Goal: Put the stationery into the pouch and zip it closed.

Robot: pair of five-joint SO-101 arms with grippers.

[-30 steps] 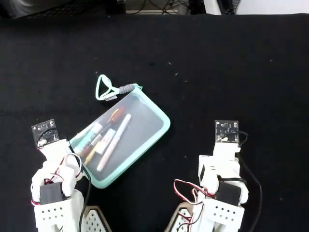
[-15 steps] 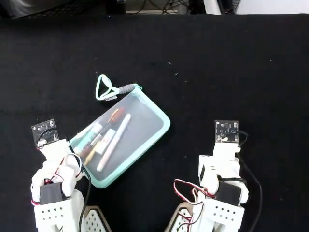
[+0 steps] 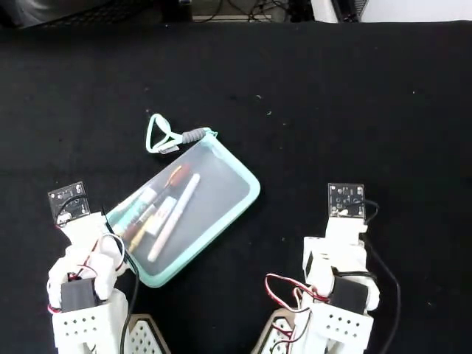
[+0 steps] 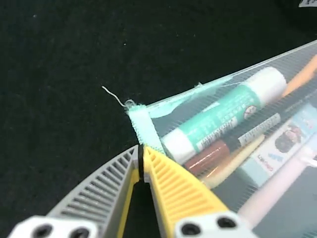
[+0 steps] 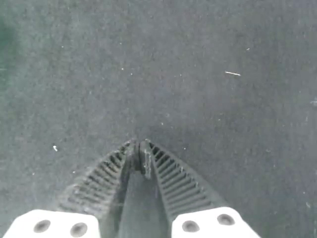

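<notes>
At the lower left of the high view I have the left arm. Its wrist view shows the left gripper (image 4: 141, 163) closed just at the teal corner of the pouch (image 3: 221, 193), with the grey and yellow jaws meeting and nothing between them. I see the pouch lying flat on the black table (image 3: 354, 103), left of centre, slanting from the corner by the left gripper up toward the middle. Through its clear side I can make out a glue stick (image 4: 223, 111), a white pen (image 3: 174, 215) and an orange-tipped pen (image 3: 175, 175). A teal strap loop (image 3: 158, 134) lies off its upper corner, beside the grey zipper pull (image 3: 195, 136). At the lower right, the right gripper (image 5: 139, 153) is closed on nothing, over the table.
</notes>
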